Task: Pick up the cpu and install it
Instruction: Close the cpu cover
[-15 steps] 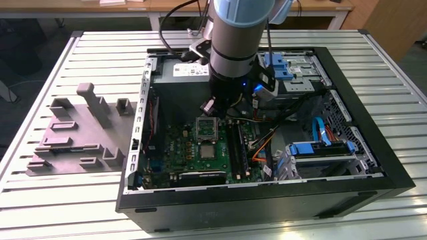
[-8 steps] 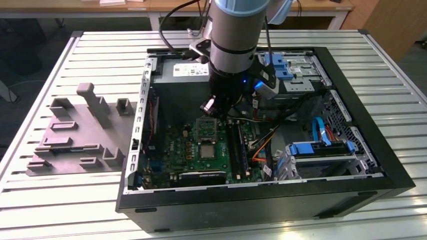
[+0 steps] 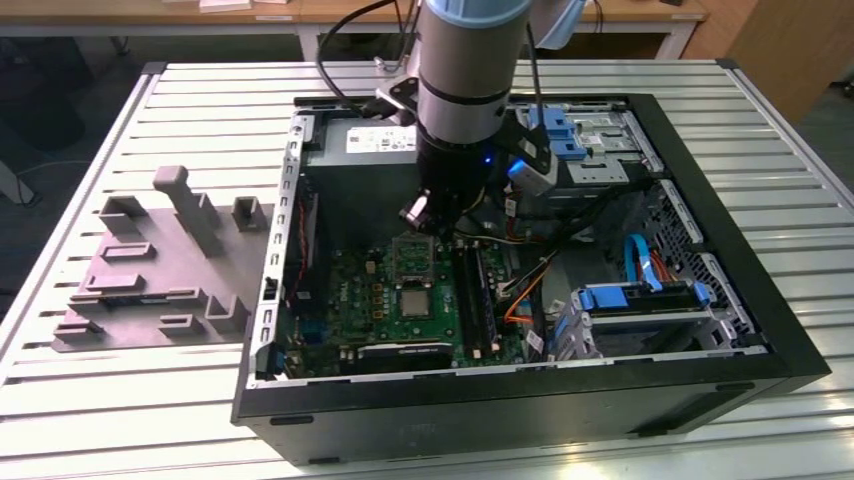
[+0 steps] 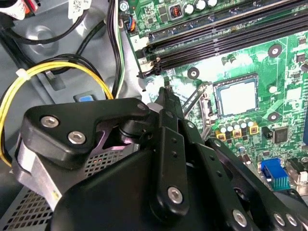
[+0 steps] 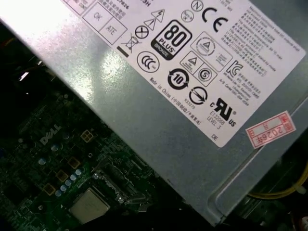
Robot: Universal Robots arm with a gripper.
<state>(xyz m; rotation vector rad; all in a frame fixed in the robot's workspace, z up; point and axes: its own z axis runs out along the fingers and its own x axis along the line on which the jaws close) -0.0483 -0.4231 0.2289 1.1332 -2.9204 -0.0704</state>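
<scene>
The cpu [image 3: 415, 303] is a small, thin, flat square chip with a pale silvery top and a darker rim. It lies flat and face-up on the green motherboard [image 3: 387, 320], seated inside the metal-framed socket near the board's middle. In the second wrist view the cpu [image 4: 239, 97] sits square within the frame, just beside the board's row of small round capacitors. In the first wrist view the cpu [image 5: 89, 206] looks beige and lies level on the board.

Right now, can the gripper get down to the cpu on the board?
Probably yes: the cpu lies face up on the open motherboard, nothing covers it, and the gripper hangs just above the board.
</scene>
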